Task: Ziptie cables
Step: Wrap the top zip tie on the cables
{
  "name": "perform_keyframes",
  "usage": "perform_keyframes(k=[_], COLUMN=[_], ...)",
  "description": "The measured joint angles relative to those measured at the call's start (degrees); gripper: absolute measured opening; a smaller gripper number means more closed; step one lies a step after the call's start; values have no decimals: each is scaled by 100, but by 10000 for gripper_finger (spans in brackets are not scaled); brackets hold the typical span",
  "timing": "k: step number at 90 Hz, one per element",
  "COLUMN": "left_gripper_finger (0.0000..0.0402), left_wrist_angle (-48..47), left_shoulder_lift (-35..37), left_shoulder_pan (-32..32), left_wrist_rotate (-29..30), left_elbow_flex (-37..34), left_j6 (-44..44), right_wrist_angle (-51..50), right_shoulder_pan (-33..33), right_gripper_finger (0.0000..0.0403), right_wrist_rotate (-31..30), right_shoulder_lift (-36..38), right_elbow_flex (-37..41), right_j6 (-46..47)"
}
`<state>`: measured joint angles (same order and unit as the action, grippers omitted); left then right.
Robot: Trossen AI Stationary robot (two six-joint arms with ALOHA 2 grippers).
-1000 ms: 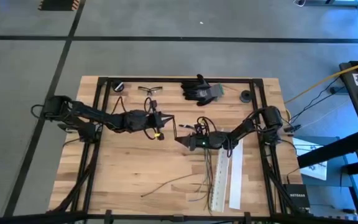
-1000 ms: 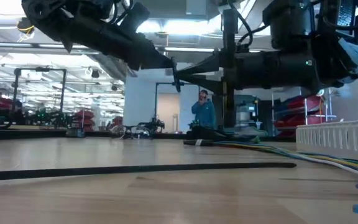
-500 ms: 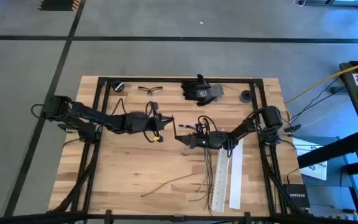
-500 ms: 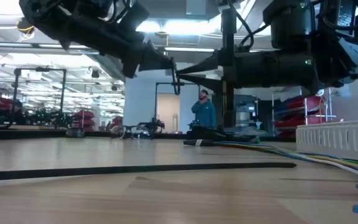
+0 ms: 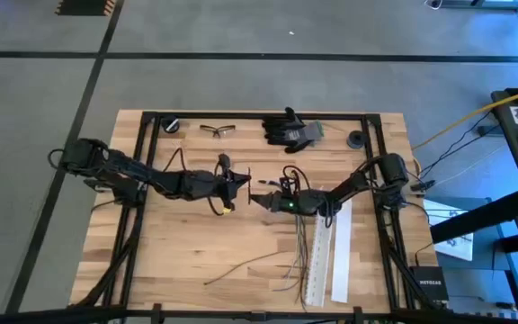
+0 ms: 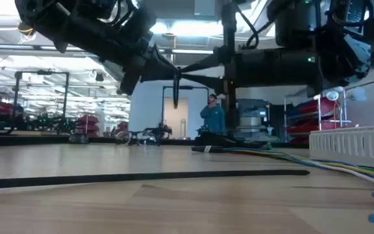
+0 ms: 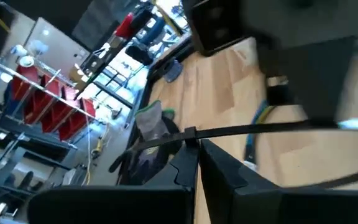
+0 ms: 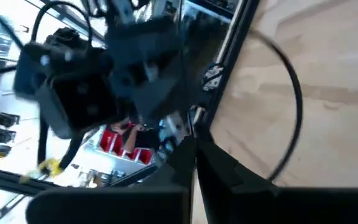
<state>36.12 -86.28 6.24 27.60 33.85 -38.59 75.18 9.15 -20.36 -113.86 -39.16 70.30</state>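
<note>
Above the table's middle, my left gripper [image 5: 242, 185] and my right gripper [image 5: 256, 197] meet tip to tip, both shut on a thin black zip tie [image 7: 260, 128]. In the low view a short end of the zip tie [image 6: 176, 95] hangs down where the tips meet. The cables [image 5: 300, 248], thin dark, greenish and brown wires, lie loose on the wood toward the near right, below my right arm. Their coloured ends [image 6: 284, 158] show in the low view. One long dark cable [image 5: 241, 265] lies apart toward the near edge. My left gripper pinches the zip tie at its small square head [image 7: 189, 132] between the two fingertips, coming level from the table's left. The strip runs across the fingers and is lifted clear of the table. My right gripper is shut on the zip tie [image 6: 176, 95], coming level from the table's right. Its own fingers [image 8: 211, 163] hide which part it has. The tie is clear of the wood.
Two long white strips, one perforated and one plain, lie beside the cables at the near right. Black gloves [image 5: 288, 129], safety glasses [image 5: 218, 130] and small dark parts [image 5: 356, 139] sit along the far edge. A person [image 6: 211, 116] stands far off in the room behind.
My left gripper has gone toward the near and right and has turned about its axis. My right gripper has risen a little. The tips now stand closer together, and the zip tie span between them has shortened, with a short end hanging down.
</note>
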Motion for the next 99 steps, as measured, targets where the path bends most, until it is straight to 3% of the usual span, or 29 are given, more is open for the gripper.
perform_keyframes(k=[15,34,52,64,75,85,99], left_gripper_finger=[0,0,0,0,0,0,0], left_wrist_angle=[-16,-84,-75,-68,-68,-75,-73], left_shoulder_lift=[-41,-41,-39,-37,-37,-37,-39], left_shoulder_pan=[216,217,198,201,196,201,198], left_wrist_rotate=[168,184,220,218,14,-117,-128], left_elbow_flex=[0,-2,-2,-2,-2,-2,-2], left_j6=[-63,199,412,526,997,1342,1487], right_wrist_angle=[22,96,190,162,37,-503,-2378], right_shoulder_pan=[-203,-299,-297,-465,-706,-904,-1120], right_gripper_finger=[0,1,3,31,81,116,128], right_wrist_rotate=[78,1100,1519,1604,1603,1608,2215], right_shoulder_lift=[0,24,443,907,1270,1294,1281], right_elbow_flex=[0,58,491,872,946,632,-60], right_j6=[-148,-1106,-1951,-2271,-2734,-3016,-3148])
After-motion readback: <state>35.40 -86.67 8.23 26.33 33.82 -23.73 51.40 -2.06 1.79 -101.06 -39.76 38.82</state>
